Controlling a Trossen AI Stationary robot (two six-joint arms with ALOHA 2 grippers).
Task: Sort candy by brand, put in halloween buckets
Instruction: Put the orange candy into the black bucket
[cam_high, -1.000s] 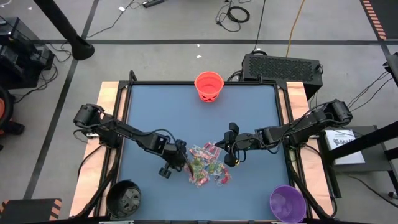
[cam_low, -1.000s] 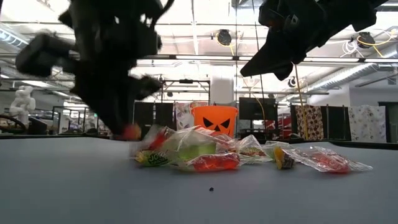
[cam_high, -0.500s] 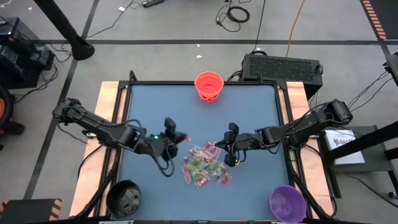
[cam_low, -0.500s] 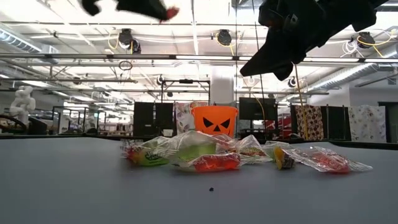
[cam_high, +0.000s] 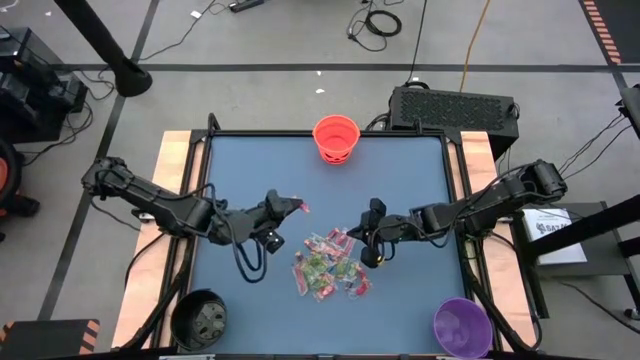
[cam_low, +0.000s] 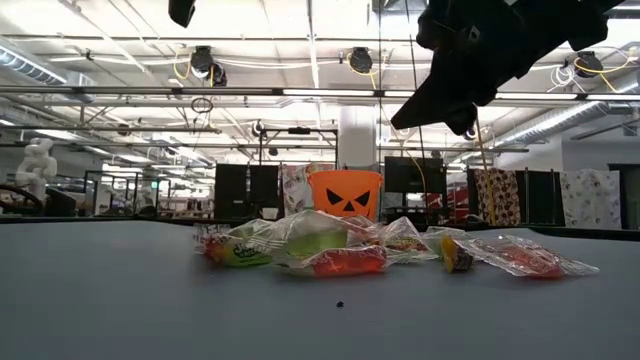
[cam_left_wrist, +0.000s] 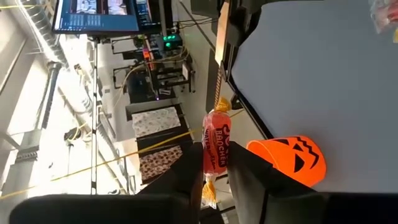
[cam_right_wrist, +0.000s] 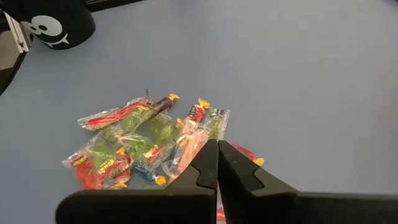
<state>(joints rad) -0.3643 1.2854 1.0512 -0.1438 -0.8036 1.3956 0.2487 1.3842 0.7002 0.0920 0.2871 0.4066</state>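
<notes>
The black bucket (cam_right_wrist: 55, 23) is cut off; candy (cam_high: 325, 266) brands too small.

A grey concrete floor (cam_high: 270, 40) with black tape lines and loose cables (cam_high: 380, 20) surrounds the table. Beyond it, bright ceiling lights (cam_low: 300, 20) hang over dark partitions (cam_low: 240, 190) and monitors (cam_left_wrist: 96, 15).

Left claw (cam_high: 292, 206), a second ago down at the left edge of the candy pile (cam_high: 330, 264), has lifted clear with one red wrapped candy (cam_left_wrist: 215, 148) pinched between its fingers and now points toward the orange bucket (cam_high: 336, 137).
</notes>
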